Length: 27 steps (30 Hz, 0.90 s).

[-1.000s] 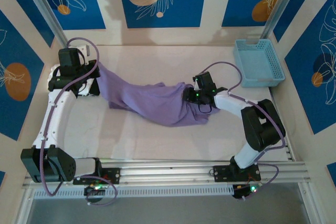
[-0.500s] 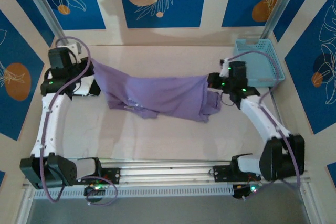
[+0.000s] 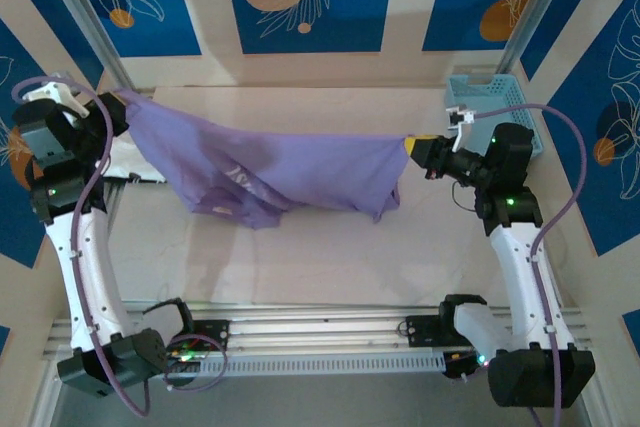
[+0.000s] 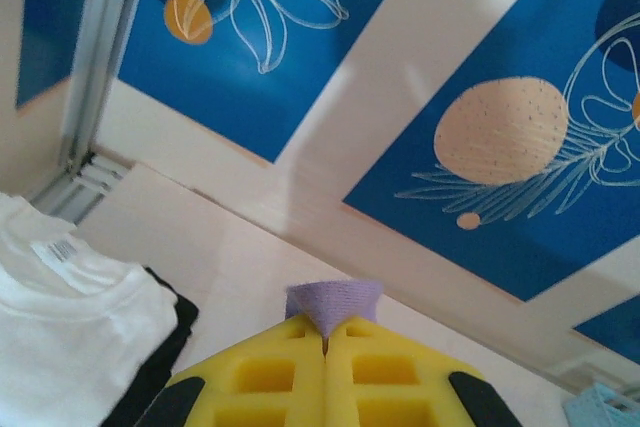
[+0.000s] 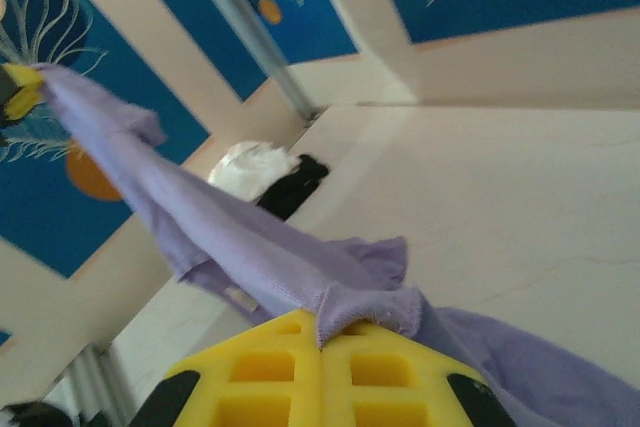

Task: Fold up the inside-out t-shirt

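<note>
The inside-out t-shirt (image 3: 280, 172), lavender, hangs stretched between both grippers above the table, its lower part drooping toward the surface. My left gripper (image 3: 124, 105) is shut on the shirt's upper left corner; a small tuft of lavender fabric (image 4: 333, 302) sticks out between its yellow fingertips (image 4: 325, 332). My right gripper (image 3: 412, 145) is shut on the shirt's right edge, with a bunched hem (image 5: 370, 307) pinched at its tips (image 5: 322, 335). From there the cloth (image 5: 230, 232) runs taut toward the far left gripper (image 5: 15, 89).
A folded white garment (image 4: 60, 347) lies on a folded black one (image 4: 165, 347) at the table's left side, also seen from the right wrist as white (image 5: 250, 162) and black (image 5: 300, 179). A light blue basket (image 3: 482, 97) sits at the back right corner, behind the right arm.
Both arms have swung outward and upward, lifting the shirt off the table and drawing it taut. The right gripper, earlier at the shirt's right end, closed on its edge.
</note>
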Tool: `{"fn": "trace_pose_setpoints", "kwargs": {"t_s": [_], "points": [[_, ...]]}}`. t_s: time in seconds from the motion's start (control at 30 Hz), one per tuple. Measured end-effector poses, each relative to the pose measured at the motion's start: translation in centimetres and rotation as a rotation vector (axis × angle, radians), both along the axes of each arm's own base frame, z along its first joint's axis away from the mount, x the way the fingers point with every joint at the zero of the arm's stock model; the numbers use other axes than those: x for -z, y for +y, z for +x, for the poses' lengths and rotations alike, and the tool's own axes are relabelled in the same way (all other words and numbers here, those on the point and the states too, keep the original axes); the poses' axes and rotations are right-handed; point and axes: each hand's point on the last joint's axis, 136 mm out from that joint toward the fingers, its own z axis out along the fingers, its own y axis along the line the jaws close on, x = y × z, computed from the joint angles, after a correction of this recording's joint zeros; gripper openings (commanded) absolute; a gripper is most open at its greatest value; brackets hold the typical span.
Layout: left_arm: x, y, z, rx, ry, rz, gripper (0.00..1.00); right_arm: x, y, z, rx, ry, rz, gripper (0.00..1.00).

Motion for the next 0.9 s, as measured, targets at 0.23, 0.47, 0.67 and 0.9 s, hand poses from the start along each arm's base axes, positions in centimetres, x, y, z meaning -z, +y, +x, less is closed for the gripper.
{"fn": "trace_pose_setpoints", "kwargs": {"t_s": [0.23,0.47,0.67,0.9], "points": [[7.2,-1.4,0.6,0.064,0.135,-0.072,0.00,7.8,2.9,-0.5,-0.142,0.277,0.046,0.00],[7.6,-2.0,0.7,0.087,0.135,-0.078,0.00,7.7,1.0,1.1,-0.046,0.333,0.039,0.00],[2.9,-2.1,0.5,0.084,0.041,-0.065,0.00,-0.2,-2.3,2.7,0.090,0.147,0.023,0.00],[-9.1,-3.3,-2.7,0.092,-0.216,-0.001,0.00,-12.8,-4.2,-0.9,0.211,-0.156,-0.016,0.00]]}}
